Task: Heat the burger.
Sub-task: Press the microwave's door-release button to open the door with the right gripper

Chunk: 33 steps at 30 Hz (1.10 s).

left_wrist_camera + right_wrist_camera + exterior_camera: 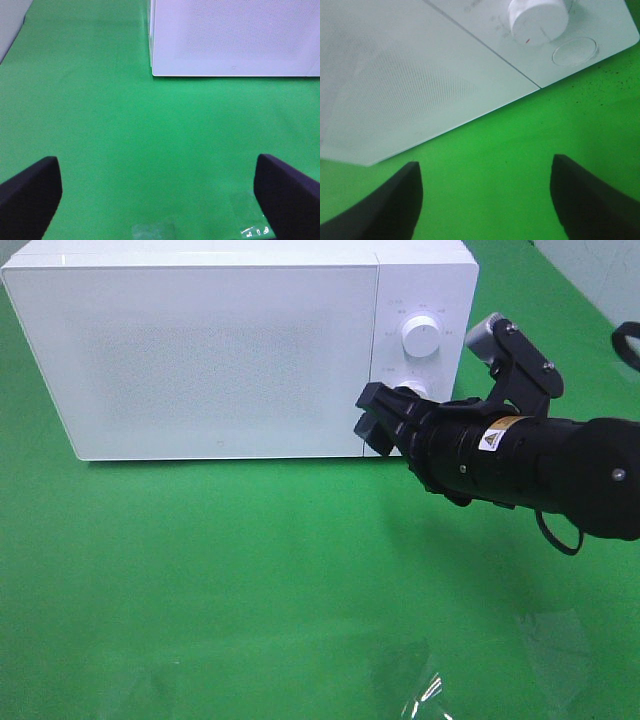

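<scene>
The burger is out of view. A white microwave [200,350] stands at the back of the green table with its door shut; it also shows in the left wrist view [230,35] and the right wrist view [395,75]. Its control panel has an upper knob [421,337] and a lower knob [417,389]. My right gripper [376,421] is open and empty, just in front of the lower right corner of the microwave, below the lower knob. In the right wrist view [486,162] a knob [538,17] and a round button [575,51] lie beyond the fingers. My left gripper [156,165] is open and empty over bare cloth.
Green cloth [250,570] covers the table. Shiny transparent patches [425,690] lie near the front edge. A grey wall or panel [600,270] stands at the back right.
</scene>
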Motion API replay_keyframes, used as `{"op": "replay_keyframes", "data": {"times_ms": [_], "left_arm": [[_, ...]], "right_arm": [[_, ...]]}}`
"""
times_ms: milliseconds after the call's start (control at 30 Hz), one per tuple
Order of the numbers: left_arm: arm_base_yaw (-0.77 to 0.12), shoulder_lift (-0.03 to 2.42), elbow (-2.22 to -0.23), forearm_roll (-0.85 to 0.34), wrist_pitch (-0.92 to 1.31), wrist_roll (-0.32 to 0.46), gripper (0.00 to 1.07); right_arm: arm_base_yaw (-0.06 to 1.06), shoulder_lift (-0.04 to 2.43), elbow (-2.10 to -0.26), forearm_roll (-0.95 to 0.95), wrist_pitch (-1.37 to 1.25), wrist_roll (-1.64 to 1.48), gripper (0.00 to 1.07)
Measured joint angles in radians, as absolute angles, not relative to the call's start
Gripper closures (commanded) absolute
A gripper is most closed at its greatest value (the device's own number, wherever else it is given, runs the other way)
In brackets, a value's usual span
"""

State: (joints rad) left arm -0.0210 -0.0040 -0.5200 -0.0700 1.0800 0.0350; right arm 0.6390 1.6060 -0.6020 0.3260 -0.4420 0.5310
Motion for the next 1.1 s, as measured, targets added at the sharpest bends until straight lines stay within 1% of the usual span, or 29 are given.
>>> {"op": "replay_keyframes", "data": {"times_ms": [133,167,200,233,300,333,367,433,533,567,600,667,767,800,833,900,1000,1100], "left_arm": [[-0.021,-0.004,-0.52,-0.07,1.08,0.035,0.1],[-0.021,-0.004,-0.52,-0.07,1.08,0.035,0.1],[-0.021,-0.004,-0.52,-0.07,1.08,0.035,0.1],[-0.021,-0.004,-0.52,-0.07,1.08,0.035,0.1],[-0.021,-0.004,-0.52,-0.07,1.08,0.035,0.1],[-0.021,-0.004,-0.52,-0.07,1.08,0.035,0.1],[-0.021,-0.004,-0.52,-0.07,1.08,0.035,0.1],[-0.021,-0.004,-0.52,-0.07,1.08,0.035,0.1],[-0.021,-0.004,-0.52,-0.07,1.08,0.035,0.1],[-0.021,-0.004,-0.52,-0.07,1.08,0.035,0.1],[-0.021,-0.004,-0.52,-0.07,1.08,0.035,0.1],[-0.021,-0.004,-0.52,-0.07,1.08,0.035,0.1],[-0.021,-0.004,-0.52,-0.07,1.08,0.035,0.1],[-0.021,-0.004,-0.52,-0.07,1.08,0.035,0.1],[-0.021,-0.004,-0.52,-0.07,1.08,0.035,0.1],[-0.021,-0.004,-0.52,-0.07,1.08,0.035,0.1],[-0.021,-0.004,-0.52,-0.07,1.08,0.035,0.1],[-0.021,-0.004,-0.52,-0.07,1.08,0.035,0.1]], "right_arm": [[0.639,1.566,-0.602,0.26,-0.364,0.481,0.38],[0.639,1.534,-0.602,0.196,-0.303,0.467,0.38],[0.639,1.534,-0.602,0.196,-0.303,0.467,0.38],[0.639,1.502,-0.603,0.133,-0.237,0.462,0.38],[0.639,1.49,-0.604,0.111,-0.222,0.459,0.38],[0.639,1.438,-0.619,0.028,-0.12,0.453,0.38],[0.639,1.438,-0.619,0.028,-0.12,0.453,0.38],[0.639,1.351,-0.678,-0.102,0.092,0.452,0.38],[0.639,1.324,-0.694,-0.123,0.146,0.452,0.38],[0.639,1.273,-0.718,-0.164,0.246,0.443,0.38],[0.639,1.273,-0.718,-0.164,0.246,0.443,0.38],[0.639,1.169,-0.727,-0.188,0.393,0.391,0.38],[0.639,1.138,-0.727,-0.187,0.433,0.37,0.38],[0.639,1.093,-0.727,-0.181,0.511,0.338,0.38],[0.639,1.093,-0.727,-0.181,0.511,0.338,0.38],[0.639,1.006,-0.728,-0.143,0.637,0.279,0.38],[0.639,0.99,-0.728,-0.136,0.668,0.266,0.38],[0.639,0.905,-0.727,-0.124,0.771,0.237,0.38]]}}
